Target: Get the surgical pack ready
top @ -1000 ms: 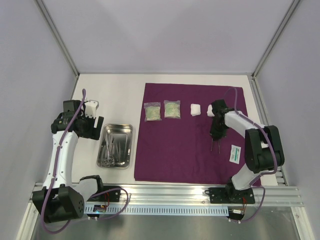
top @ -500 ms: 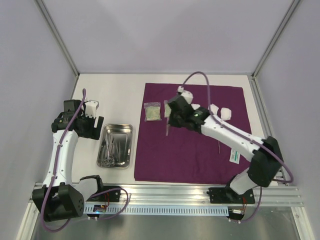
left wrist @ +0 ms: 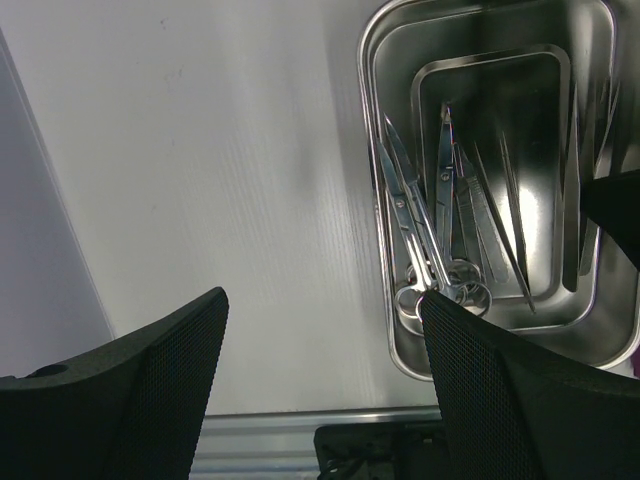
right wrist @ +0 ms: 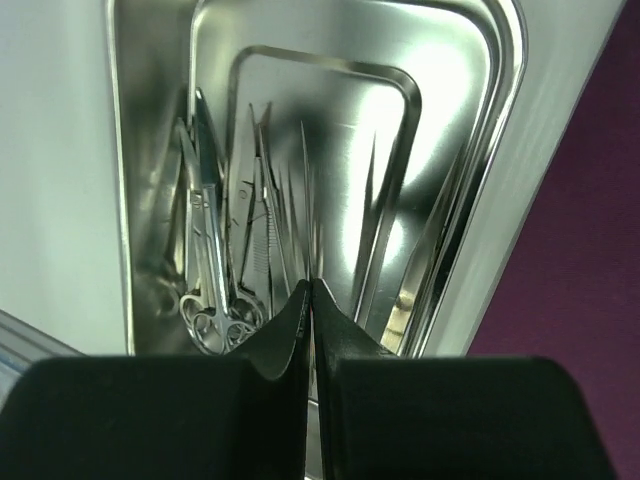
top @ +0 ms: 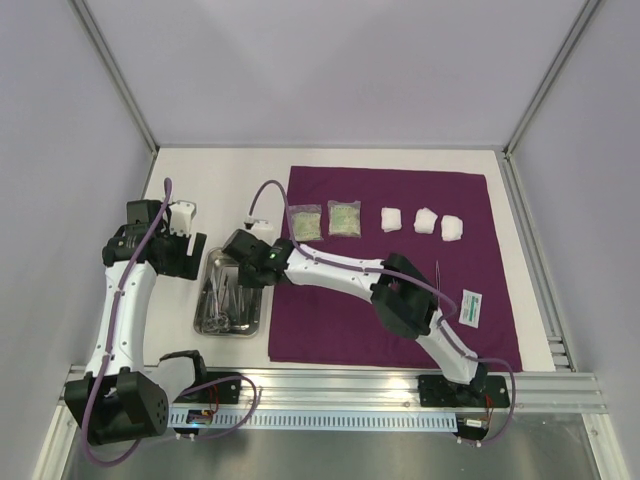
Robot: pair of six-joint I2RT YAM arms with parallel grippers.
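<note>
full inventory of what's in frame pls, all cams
fabric sheet: 1, deep purple, flat on the table, centre-right
steel tray: 1, shiny, on the table left of the sheet
scissors: apparently 2, steel, in the tray
tweezers: several, steel, in the tray, count unclear
clear packets: 2, greenish contents, far part of the sheet
gauze pads: 3, white, in a row right of the packets
flat packet: 1, white and green, near-right of the sheet
thin tool: 1, metal, type unclear, on the sheet
table: 1, white
left gripper: black, open, left of the tray
right gripper: black, shut, over the tray
</note>
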